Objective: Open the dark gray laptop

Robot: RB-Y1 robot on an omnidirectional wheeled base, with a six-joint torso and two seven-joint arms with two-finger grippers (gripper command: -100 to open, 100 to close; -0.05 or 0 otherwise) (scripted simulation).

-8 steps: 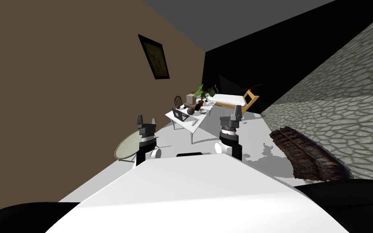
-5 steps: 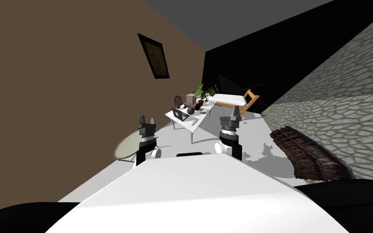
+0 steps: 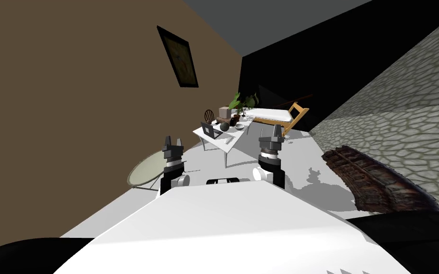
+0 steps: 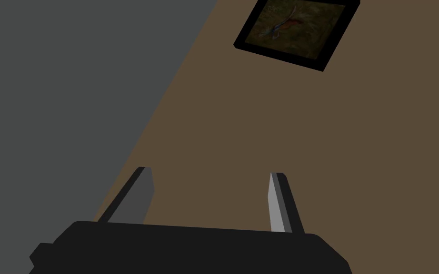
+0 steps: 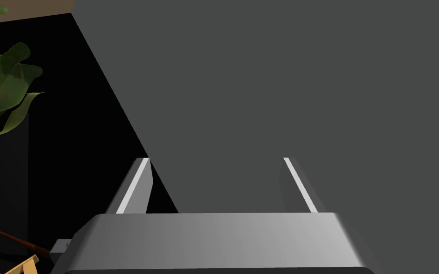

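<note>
A dark grey laptop (image 3: pixel 210 130) stands on the near end of a white table (image 3: pixel 224 143) far ahead of me, its lid partly raised. Both arms are held up in front of my chest, well short of the table. My left gripper (image 3: pixel 172 142) is open with nothing between its fingers (image 4: pixel 140 194). My right gripper (image 3: pixel 277 131) is also open and empty, its fingers (image 5: pixel 137 186) pointing upward.
The table also carries a dark ball (image 3: pixel 224 126), a bowl (image 3: pixel 239 126), a box (image 3: pixel 224 113) and potted plants (image 3: pixel 240 102). A round glass side table (image 3: pixel 145 170) stands by the brown wall at left. A dark wooden thing (image 3: pixel 375 181) lies by the stone wall. A wooden-framed bed (image 3: pixel 276 115) is behind.
The whole head view has shifted a little: my base has moved forward or turned slightly, so the table sits a bit nearer. Both arms hold the same pose.
</note>
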